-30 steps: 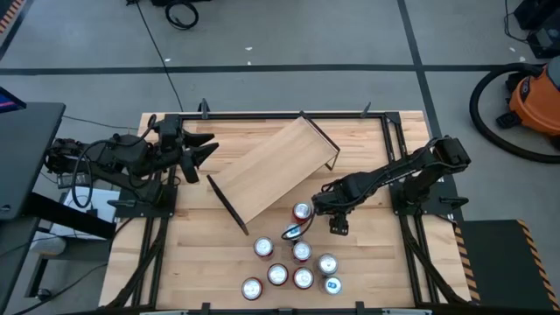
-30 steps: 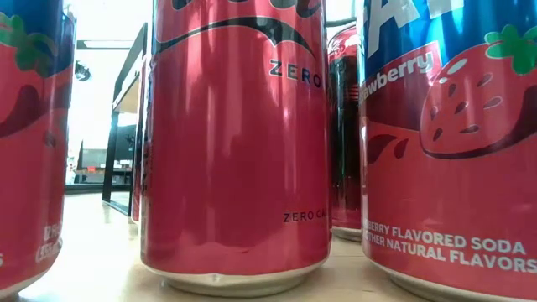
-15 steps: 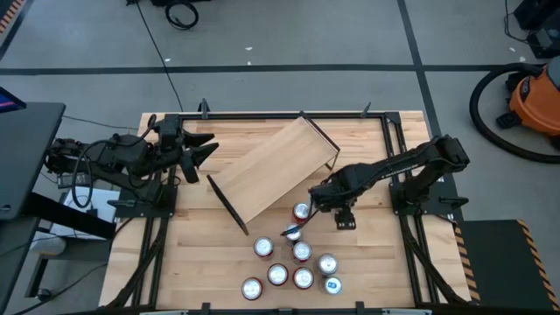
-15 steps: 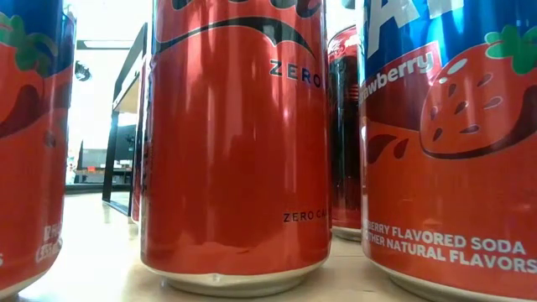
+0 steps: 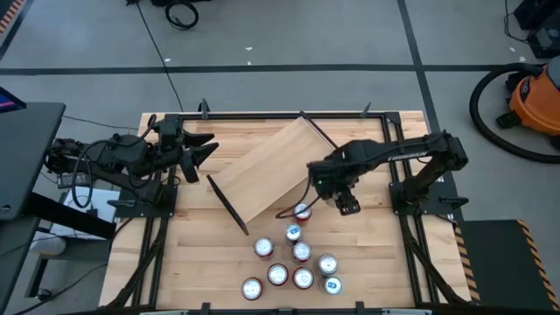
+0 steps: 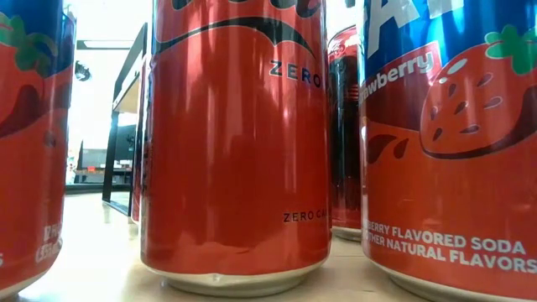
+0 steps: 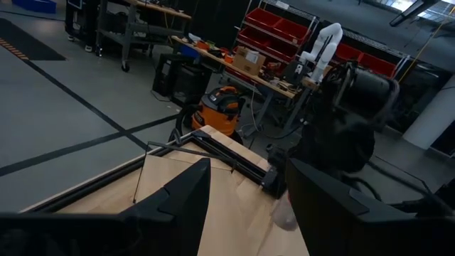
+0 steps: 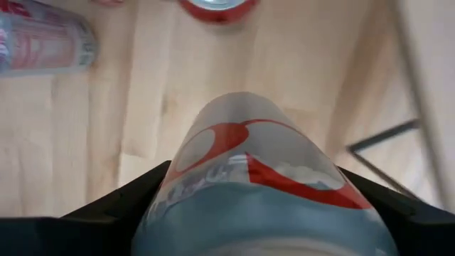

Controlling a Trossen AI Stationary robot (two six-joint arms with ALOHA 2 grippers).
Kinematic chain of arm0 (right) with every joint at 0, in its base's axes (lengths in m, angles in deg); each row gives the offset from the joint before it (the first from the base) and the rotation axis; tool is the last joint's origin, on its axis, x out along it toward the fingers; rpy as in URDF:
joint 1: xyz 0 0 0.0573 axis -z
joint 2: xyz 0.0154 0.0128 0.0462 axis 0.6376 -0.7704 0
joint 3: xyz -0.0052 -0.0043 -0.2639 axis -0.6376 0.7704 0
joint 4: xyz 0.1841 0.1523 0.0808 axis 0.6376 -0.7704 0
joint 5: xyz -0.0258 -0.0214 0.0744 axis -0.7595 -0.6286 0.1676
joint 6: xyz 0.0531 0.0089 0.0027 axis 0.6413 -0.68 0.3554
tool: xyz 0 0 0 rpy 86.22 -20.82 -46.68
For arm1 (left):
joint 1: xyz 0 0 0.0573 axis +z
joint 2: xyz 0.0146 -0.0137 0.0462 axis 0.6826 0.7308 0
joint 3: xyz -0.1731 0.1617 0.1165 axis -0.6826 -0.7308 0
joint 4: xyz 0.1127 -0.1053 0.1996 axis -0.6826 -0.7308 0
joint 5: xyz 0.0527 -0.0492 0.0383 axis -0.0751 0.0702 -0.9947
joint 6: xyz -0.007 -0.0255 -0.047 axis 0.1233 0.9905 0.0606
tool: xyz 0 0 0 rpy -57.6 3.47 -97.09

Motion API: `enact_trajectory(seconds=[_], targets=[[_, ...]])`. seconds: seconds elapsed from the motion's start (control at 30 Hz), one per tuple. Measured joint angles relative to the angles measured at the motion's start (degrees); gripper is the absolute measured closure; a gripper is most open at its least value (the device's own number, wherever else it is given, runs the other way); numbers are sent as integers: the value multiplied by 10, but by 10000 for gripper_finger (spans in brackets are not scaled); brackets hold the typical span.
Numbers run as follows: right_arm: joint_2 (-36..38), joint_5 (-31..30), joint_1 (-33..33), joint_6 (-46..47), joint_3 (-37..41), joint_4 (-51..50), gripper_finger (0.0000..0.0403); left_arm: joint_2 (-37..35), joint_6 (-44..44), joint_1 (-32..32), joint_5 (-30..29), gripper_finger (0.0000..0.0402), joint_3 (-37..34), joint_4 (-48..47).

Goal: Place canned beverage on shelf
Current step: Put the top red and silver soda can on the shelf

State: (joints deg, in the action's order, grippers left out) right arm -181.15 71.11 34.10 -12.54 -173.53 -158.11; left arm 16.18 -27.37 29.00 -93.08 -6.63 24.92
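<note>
While the near bench (image 5: 201, 262) edge carries a cluster of upright cans (image 5: 302, 278), w/ two red ones (image 6: 235, 143) filling the low view, the right hand (image 5: 335, 191) sits just beyond that cluster, beside the near-right corner of the shelf (image 5: 267, 166). Right wrist view shows the hand pinching a canned beverage (image 8: 259, 192) between both fingers (image 8: 117, 206), can body grey-white w/ red markings, bench wood and a black wire leg (image 8: 384, 139) below it. Can appears lifted clear of the bench, not yet over the shelf board. Shelf lies diagonal mid-bench, light wood, wire legs at its ends. Left hand (image 5: 203, 147) waits at the far-left, fingers spread, nothing between them. Risks, as judged: grip sits on a smooth round can, so slip or tilt is poss. during the carry; a low approach could strike the shelf edge or wire leg and shove the board; the nearest upright can (image 5: 302, 211) is close under the arm and could be knocked over.
</note>
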Motion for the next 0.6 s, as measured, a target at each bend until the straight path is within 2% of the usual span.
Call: enact_trajectory(seconds=[0.27,0.6], targets=[[0,-36,63,-44,-68,-19,79,1,9,0,-1,207,0,2],[-1,-60,151,-78,-77,32,79,13,8,21,-7,207,0,22]])
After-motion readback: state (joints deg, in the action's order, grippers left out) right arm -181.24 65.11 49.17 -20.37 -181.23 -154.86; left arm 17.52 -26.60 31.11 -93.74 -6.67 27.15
